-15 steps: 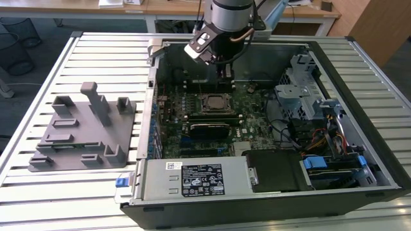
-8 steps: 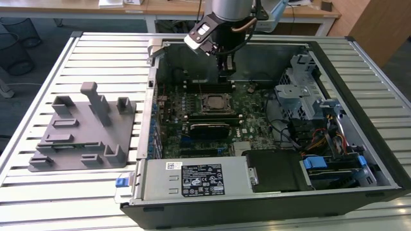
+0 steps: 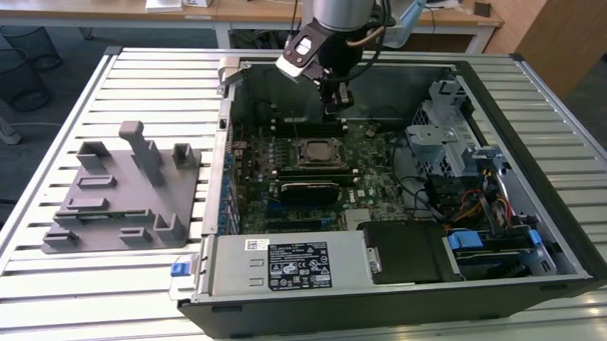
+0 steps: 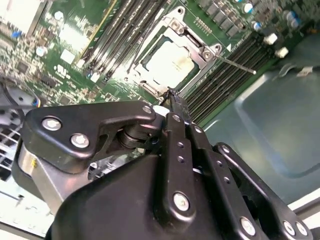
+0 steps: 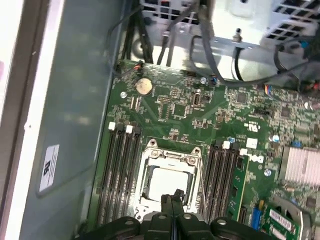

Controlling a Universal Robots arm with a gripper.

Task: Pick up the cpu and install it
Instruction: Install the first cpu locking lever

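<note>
The cpu (image 4: pixel 167 62) (image 5: pixel 166 181), a pale silvery square, lies flat inside the motherboard socket (image 3: pixel 313 151), with the socket's metal frame (image 5: pixel 170 156) around it. My gripper (image 3: pixel 334 108) hangs a little above the socket's far side, inside the open computer case. In both wrist views its two thin fingertips (image 4: pixel 172 96) (image 5: pixel 172 197) are pressed together with nothing between them, just over the edge of the cpu. The gripper is shut and holds nothing.
A grey plastic fixture tray (image 3: pixel 124 192) lies on the slatted table at the exterior view's left. Memory slots (image 5: pixel 117 175) flank the socket. A thin socket lever (image 4: pixel 235 65) sticks out. The case holds a power supply (image 3: pixel 284 266) and a drive cage (image 3: pixel 446 131).
</note>
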